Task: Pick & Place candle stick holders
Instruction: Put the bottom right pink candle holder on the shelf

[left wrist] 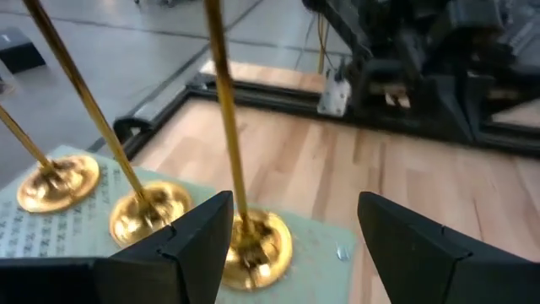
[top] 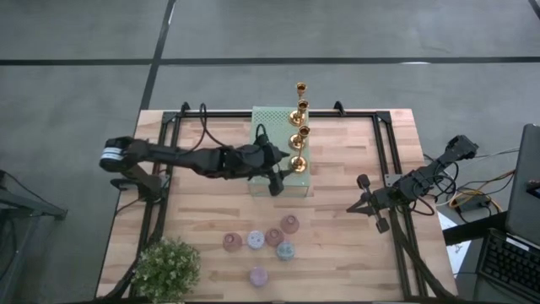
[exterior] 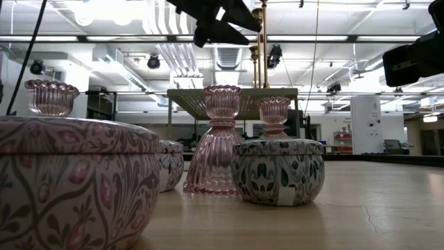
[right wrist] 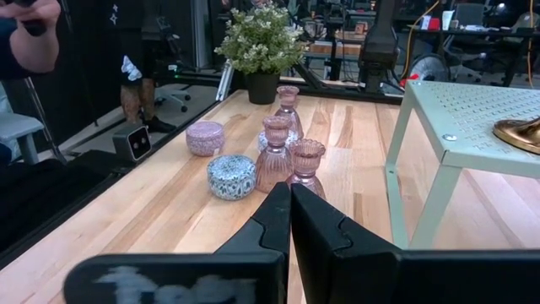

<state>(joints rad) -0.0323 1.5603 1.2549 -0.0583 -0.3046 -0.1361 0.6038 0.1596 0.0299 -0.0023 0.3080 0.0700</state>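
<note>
Gold holders (top: pixel 299 127) stand in a row on the green block (top: pixel 268 122) at the far middle of the surface, stems upright. Your left hand (left wrist: pixel 291 232) is over the block's near end, fingers partly open, and the nearest holder (left wrist: pixel 245 241) sits just ahead of it, its stem rising a little toward one finger rather than centred in the gap. That stem is the long axis: it runs straight up, so you would likely close across it from the side, after shifting to centre it. The next holder (left wrist: pixel 150 211) stands close beside, so watch that finger's clearance.

Your left arm reaches in level from the left edge, stretched along the surface with the wrist above the block. It is clearly the nearer arm.

Your right hand (right wrist: pixel 291 198) waits at the right edge, well apart from the block, fingers pressed together and empty. The pink glass holders (right wrist: pixel 291 156) and the round tins (right wrist: pixel 231 176) cluster at the near middle, beside the plant (top: pixel 166 268).
</note>
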